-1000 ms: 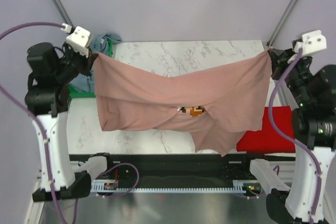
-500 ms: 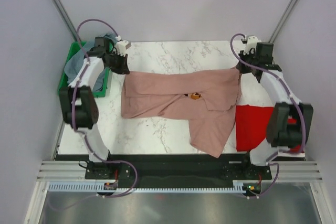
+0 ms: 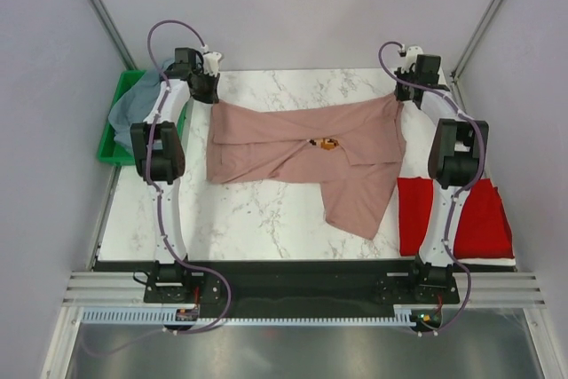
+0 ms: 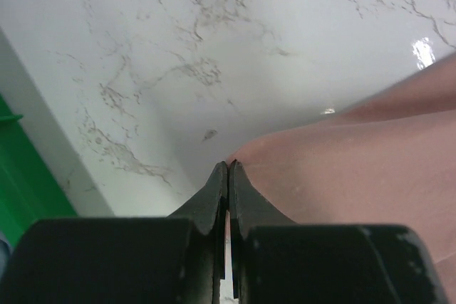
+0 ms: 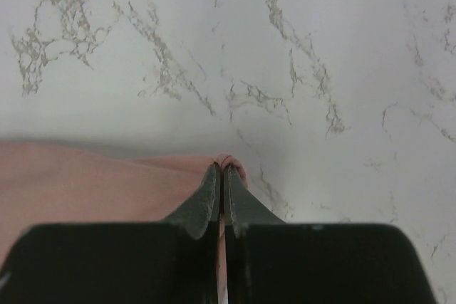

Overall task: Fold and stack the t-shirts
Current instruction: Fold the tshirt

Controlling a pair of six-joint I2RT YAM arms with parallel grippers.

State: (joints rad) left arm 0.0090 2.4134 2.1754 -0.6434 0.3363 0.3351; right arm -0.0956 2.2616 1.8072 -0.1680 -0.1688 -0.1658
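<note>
Across the far half of the marble table (image 3: 257, 219) we hold the dusty-pink t-shirt (image 3: 293, 144) spread out. Our left gripper (image 4: 228, 174) and right gripper (image 5: 221, 173) each pinch a far corner of it

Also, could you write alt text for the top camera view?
A dusty-pink t-shirt lies spread on a marble table, its far corners pinched by the left gripper and right gripper. A red t-shirt lies at the right, a green bin at the left.

Spread on table (image 3: 266, 210): pink tee (image 3: 293, 139); red tee (image 3: 479, 219) right; possibly grey tee (image 3: 133, 108) in bin (image 3: 111, 155).
</note>
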